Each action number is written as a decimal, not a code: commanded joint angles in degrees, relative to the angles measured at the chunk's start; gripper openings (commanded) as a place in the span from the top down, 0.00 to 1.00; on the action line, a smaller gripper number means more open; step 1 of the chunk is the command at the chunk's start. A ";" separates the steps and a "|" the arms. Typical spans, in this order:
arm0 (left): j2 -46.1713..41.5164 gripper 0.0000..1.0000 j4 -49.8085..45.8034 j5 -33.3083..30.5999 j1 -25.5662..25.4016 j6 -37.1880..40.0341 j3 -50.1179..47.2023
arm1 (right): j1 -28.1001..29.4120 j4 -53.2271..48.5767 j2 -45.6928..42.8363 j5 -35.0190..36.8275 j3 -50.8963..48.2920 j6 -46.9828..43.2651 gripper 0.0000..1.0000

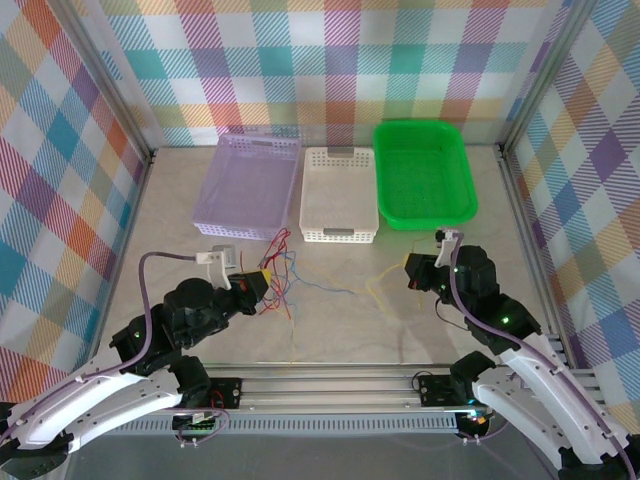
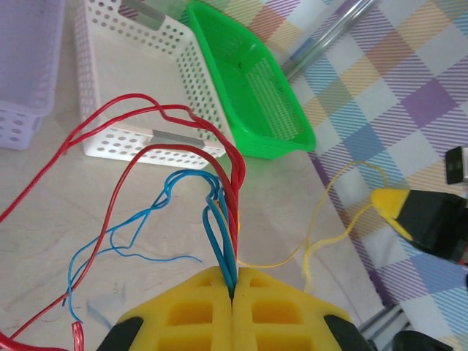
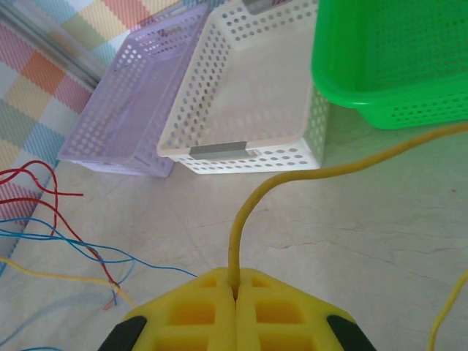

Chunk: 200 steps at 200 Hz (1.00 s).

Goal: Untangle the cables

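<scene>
The cables lie tangled on the table in front of the baskets. My left gripper [image 1: 262,278] [image 2: 234,281] is shut on a bunch of them, blue cables [image 2: 212,219] and red cables [image 2: 146,150] running up out of the closed yellow fingers. A yellow cable [image 2: 329,212] [image 1: 385,280] leads from that bunch across to my right gripper [image 1: 412,270] [image 3: 235,281], which is shut on it. In the right wrist view the yellow cable [image 3: 307,175] arcs up and off to the right. Loose red and blue cable ends [image 3: 66,241] trail at the left.
Three baskets stand in a row at the back: purple [image 1: 240,230], white [image 1: 340,236] and green [image 1: 425,222]. Checked walls close in the left, right and back. A metal rail runs along the near edge.
</scene>
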 commanded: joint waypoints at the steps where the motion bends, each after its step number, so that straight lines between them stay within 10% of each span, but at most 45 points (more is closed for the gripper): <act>1: 0.19 1.00 -2.22 -0.03 1.79 3.04 2.29 | -1.19 -4.82 -1.15 2.66 2.96 -1.65 1.00; 117: 15.41 1.00 -5.85 5.89 8.40 15.15 10.54 | -2.47 -13.60 -1.26 4.65 13.81 -7.25 1.00; 200: 18.72 1.00 -3.40 3.98 8.47 26.90 11.70 | -4.00 -12.68 14.75 -0.48 28.60 -14.05 1.00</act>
